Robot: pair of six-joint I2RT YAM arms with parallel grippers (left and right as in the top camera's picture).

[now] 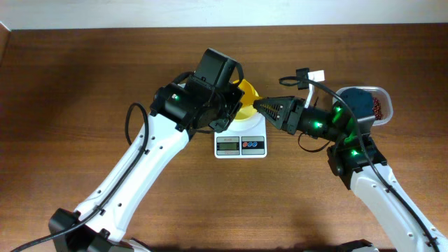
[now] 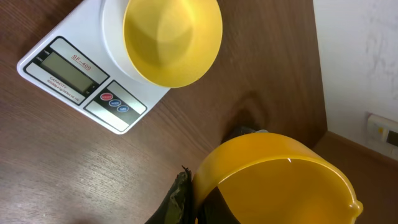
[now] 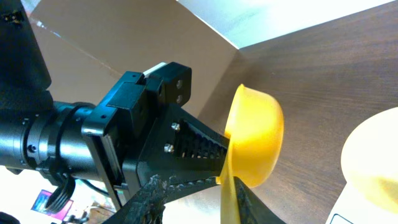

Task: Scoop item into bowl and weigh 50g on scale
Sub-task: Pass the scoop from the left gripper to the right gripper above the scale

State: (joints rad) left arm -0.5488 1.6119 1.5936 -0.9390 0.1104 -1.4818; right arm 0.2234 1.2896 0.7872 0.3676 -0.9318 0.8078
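Observation:
The white scale (image 1: 240, 145) stands mid-table with the pale yellow bowl (image 2: 171, 40) empty on it; both also show in the left wrist view, scale (image 2: 74, 68). My left gripper (image 2: 196, 186) is shut on the rim of the yellow scoop (image 2: 273, 180), held above the table beside the scale. In the right wrist view the scoop (image 3: 255, 137) has its handle between the fingers of my open right gripper (image 3: 199, 199), against one finger. The beans (image 1: 379, 107) lie in a clear container (image 1: 386, 98) at the right. The scoop looks empty.
A dark blue object (image 1: 358, 103) sits in the clear container behind my right wrist. The bowl's pale edge (image 3: 373, 155) shows at the right of the right wrist view. The table's far edge meets a white wall (image 2: 360, 56).

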